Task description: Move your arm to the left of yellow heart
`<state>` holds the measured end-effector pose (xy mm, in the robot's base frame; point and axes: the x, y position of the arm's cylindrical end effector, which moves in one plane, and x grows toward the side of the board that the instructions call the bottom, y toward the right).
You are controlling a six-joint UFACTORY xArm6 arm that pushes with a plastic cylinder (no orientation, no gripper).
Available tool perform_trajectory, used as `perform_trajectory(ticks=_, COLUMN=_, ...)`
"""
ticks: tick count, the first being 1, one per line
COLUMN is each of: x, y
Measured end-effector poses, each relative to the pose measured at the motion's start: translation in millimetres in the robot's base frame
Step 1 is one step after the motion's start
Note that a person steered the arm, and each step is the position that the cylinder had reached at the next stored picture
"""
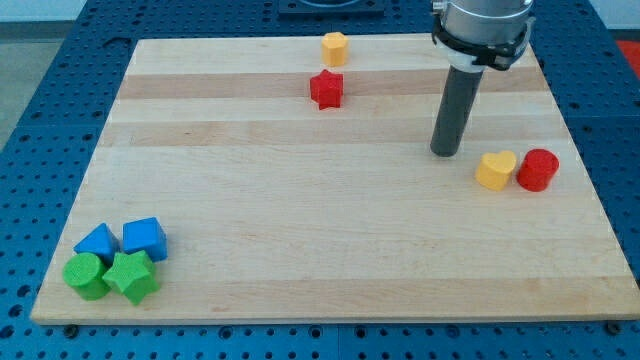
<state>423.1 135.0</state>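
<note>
The yellow heart (495, 170) lies on the wooden board at the view's right, touching a red cylinder (538, 169) on its right side. My tip (445, 152) rests on the board a short way to the left of the yellow heart and slightly above it in the view, with a small gap between them. The dark rod rises from the tip up to the arm at the view's top right.
A yellow hexagon block (335, 48) and a red star (326, 89) sit near the view's top centre. In the bottom left corner cluster a blue triangle (96, 241), a blue cube (144, 238), a green cylinder (85, 275) and a green star (132, 276). The board (300, 200) is ringed by blue pegboard.
</note>
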Motion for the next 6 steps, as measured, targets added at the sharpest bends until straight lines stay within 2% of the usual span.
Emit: perform_trajectory(ticks=6, x=47, y=0)
